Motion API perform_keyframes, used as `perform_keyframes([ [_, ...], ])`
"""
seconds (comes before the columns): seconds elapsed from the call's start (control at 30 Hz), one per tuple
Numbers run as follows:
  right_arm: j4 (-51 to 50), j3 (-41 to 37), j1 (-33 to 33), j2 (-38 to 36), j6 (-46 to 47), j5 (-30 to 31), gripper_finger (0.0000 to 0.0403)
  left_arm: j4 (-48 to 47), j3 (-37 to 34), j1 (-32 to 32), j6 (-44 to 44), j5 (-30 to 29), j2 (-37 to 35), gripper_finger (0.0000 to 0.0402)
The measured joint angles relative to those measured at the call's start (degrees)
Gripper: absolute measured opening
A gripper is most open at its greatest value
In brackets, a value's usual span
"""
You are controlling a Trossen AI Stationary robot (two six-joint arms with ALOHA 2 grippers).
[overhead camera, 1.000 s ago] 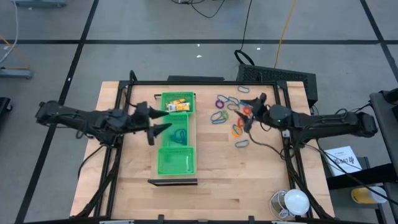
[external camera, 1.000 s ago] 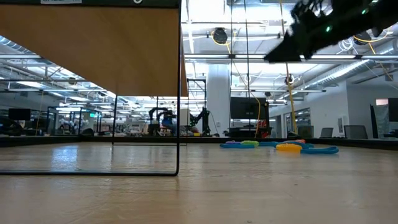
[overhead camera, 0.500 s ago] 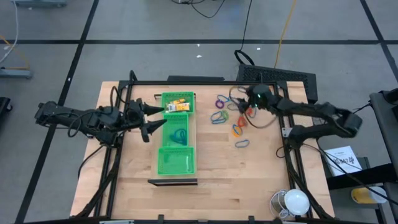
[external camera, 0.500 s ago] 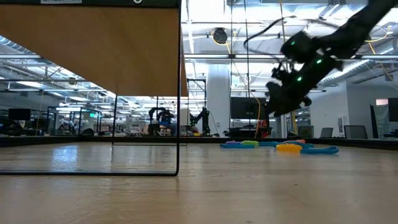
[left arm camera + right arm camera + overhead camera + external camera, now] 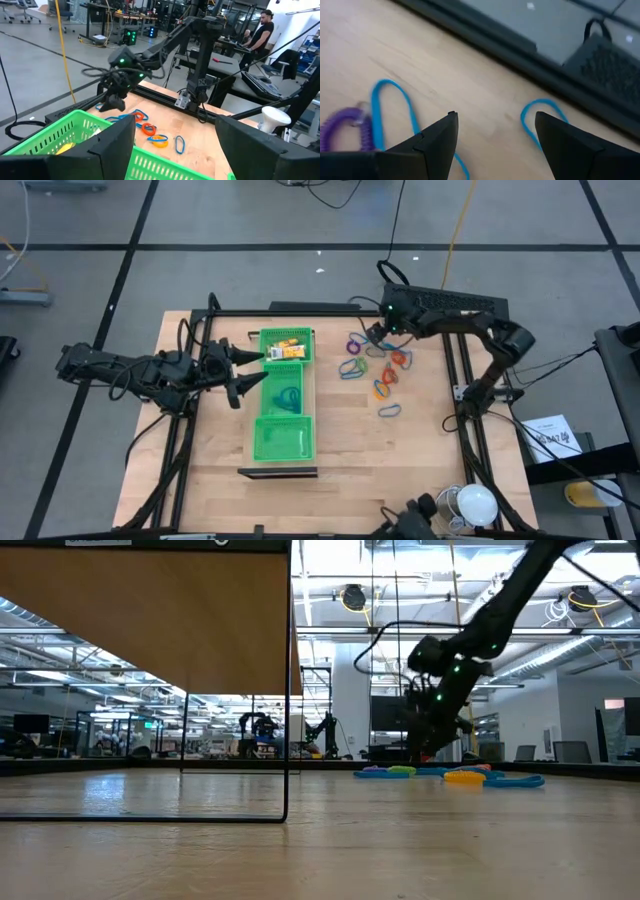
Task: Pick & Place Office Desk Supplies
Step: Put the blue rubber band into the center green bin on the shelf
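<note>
Right gripper [image 5: 378, 332] among scattered loops [image 5: 386, 388]

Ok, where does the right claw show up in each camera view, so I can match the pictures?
High view: right claw, open, at the far edge of the loop cluster, upper centre-right.
Low view: right of centre, dipping toward the loops.
Left wrist view: upper left of centre, beyond the green tray.
Right wrist view: its own dark fingers along the bottom.
Shared landmark: the coloured loops on the wooden table.

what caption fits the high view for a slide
Right gripper open over colored loops; left gripper open beside the green tray.
</note>
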Motion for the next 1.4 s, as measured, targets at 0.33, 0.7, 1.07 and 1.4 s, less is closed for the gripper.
perform_keyframes([
  [0.33, -5.0, 2.8, -3.2, 5.9, 0.7, -0.4, 0.0252, 0.0, 0.0, 0.0, 0.0, 0.2, 0.0, 0.0287],
  [0.7, -7.9, 2.8, -5.8, 6.2, -1.8, -6.5, 0.0141, 0.0, 0.0, 0.0, 0.0, 0.3, 0.0, 0.0283],
  [1.07, -8.2, 2.7, -5.7, 6.3, -7.5, -6.7, 0.0005, 0.0, 0.0, 0.0, 0.0, 0.3, 0.0, 0.0278],
  [1.4, -7.7, 2.3, -3.1, 2.9, -10.5, -8.9, 0.0001, 0.0, 0.0, 0.0, 0.0, 0.3, 0.0, 0.0286],
])
